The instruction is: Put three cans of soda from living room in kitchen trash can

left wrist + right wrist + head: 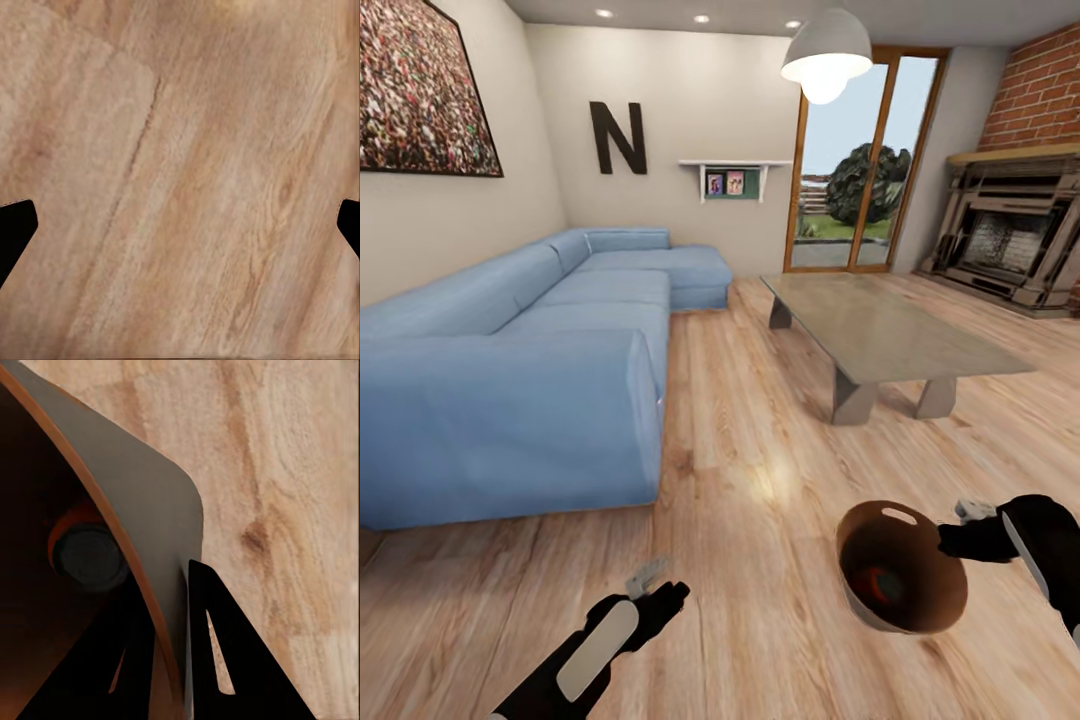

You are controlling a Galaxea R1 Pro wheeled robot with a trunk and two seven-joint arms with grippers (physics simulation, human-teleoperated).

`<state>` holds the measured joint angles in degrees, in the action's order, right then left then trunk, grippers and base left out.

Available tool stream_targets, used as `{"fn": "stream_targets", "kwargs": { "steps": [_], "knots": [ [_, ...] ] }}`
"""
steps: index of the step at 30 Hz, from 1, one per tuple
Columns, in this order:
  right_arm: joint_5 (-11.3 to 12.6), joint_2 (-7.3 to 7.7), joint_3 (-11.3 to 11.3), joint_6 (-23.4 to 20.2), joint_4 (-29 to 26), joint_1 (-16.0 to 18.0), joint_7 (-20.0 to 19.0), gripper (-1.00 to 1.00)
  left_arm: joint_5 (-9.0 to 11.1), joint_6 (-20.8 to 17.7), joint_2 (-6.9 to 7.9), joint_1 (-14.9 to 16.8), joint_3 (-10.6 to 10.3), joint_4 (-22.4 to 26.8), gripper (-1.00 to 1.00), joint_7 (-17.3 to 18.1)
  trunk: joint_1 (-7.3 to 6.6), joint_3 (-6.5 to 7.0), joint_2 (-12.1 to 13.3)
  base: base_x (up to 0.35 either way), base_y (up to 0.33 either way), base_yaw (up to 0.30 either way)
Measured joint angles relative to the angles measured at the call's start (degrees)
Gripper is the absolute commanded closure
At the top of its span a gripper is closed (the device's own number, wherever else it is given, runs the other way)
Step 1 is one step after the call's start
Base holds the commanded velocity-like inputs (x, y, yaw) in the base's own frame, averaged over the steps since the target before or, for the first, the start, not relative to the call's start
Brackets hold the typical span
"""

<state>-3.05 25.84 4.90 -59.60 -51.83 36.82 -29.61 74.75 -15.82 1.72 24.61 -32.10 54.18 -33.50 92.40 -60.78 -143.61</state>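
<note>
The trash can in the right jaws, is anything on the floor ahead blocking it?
The coffee table stands ahead on the right and the blue sofa on the left. The plank floor between them looks open to the trash can.

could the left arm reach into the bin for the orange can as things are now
Probably yes. The bin is held tilted at its rim by the right gripper, mouth open, with the orange can at the bottom. The left gripper is open, empty, with nothing between but bare floor.

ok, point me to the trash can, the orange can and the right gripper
trash can (952,600): head view, outer wall near the rim.
orange can (75,521): right wrist view, orange side above its grey top, inside the trash can.
right gripper (174,660): right wrist view, between fingertips clamping the trash can wall.
</note>
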Motion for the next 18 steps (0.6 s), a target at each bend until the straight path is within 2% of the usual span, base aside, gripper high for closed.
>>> {"fn": "stream_targets", "kwargs": {
  "steps": [3, 5, 7, 9, 11, 12, 16, 18],
  "knots": [
    [0.20, 0.00, 0.00, -0.05, -0.16, -0.02, -0.04, 1.00, -0.09, 0.01, 0.03, -0.03, -0.22, 0.05, -1.00, 0.37, 0.00, 0.00, 0.00, 0.000, 0.000, -0.286],
    [1.20, -0.01, 0.00, -0.27, -0.23, -0.02, -0.17, 1.00, -1.41, 0.05, 0.02, -0.06, -0.42, 0.09, -1.00, 1.36, 0.00, 0.00, 0.00, 0.000, -0.024, -0.286],
    [1.62, -0.01, 0.03, -0.39, -0.10, -0.03, -0.22, 1.00, -5.80, 0.03, -0.25, -0.07, -0.44, 0.06, -1.00, 2.28, 0.00, 0.00, 0.00, 0.000, -0.148, -0.282],
    [0.81, 0.01, 0.09, -0.25, 0.20, -0.03, -0.16, 1.00, -8.18, 0.01, -0.50, -0.08, -0.43, 0.06, -1.00, 2.59, 0.00, 0.00, 0.00, 0.000, -0.235, -0.223],
    [-0.51, 0.03, 0.13, 1.82, 0.43, -0.03, -0.06, 1.00, -9.53, 0.00, -0.66, -0.08, -0.42, 0.01, -1.00, 2.76, 0.00, 0.00, 0.00, 0.000, -0.284, -0.131],
    [-0.72, 0.03, 0.19, 2.96, 0.41, -0.02, 0.05, 1.00, -10.07, -0.02, -0.73, -0.09, -0.42, -0.01, -1.00, 2.81, 0.00, 0.00, 0.00, 0.000, -0.300, -0.082],
    [1.09, -0.08, 0.19, 3.28, 0.10, -0.09, -0.07, 1.00, -10.90, -0.16, -0.87, -0.08, -0.49, -0.04, -1.00, 2.89, 0.00, 0.00, 0.00, 0.000, -0.315, -0.035],
    [1.05, -0.10, 0.22, 3.25, -0.09, -0.10, -0.04, 1.00, -11.05, -0.26, -0.90, -0.09, -0.50, -0.04, -1.00, 2.90, 0.00, 0.00, 0.00, 0.000, -0.323, -0.024]
  ]
}}
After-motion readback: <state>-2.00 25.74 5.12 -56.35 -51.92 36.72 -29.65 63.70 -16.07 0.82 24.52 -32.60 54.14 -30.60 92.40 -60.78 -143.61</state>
